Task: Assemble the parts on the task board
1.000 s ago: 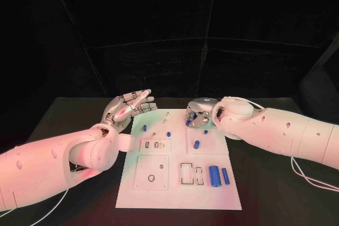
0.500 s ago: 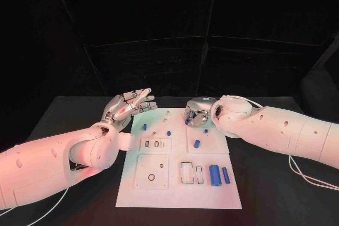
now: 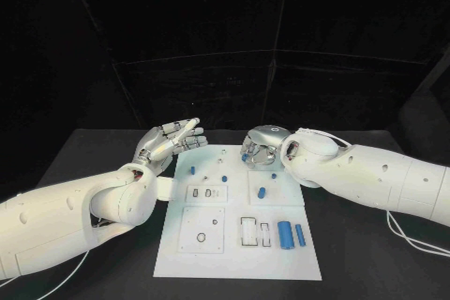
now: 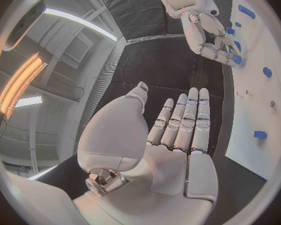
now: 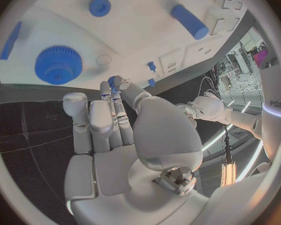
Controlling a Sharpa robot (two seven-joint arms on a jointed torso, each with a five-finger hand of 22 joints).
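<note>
The right hand (image 3: pixel 260 147) pinches a small blue part (image 5: pixel 112 80) above the task board's (image 3: pixel 235 261) far edge; the left hand (image 3: pixel 173 141) hovers spread, holding nothing.

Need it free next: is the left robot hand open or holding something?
Open: the left robot hand has its fingers straight and apart, nothing in its palm.

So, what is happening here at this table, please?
A two-armed robot is assembling small blue parts on a white task board. Its right hand is at the board's far edge and pinches a small blue part at its fingertips. The left hand is open beside the board's far left corner, holding nothing. A blue gear and blue cylinders lie on the board.
</note>
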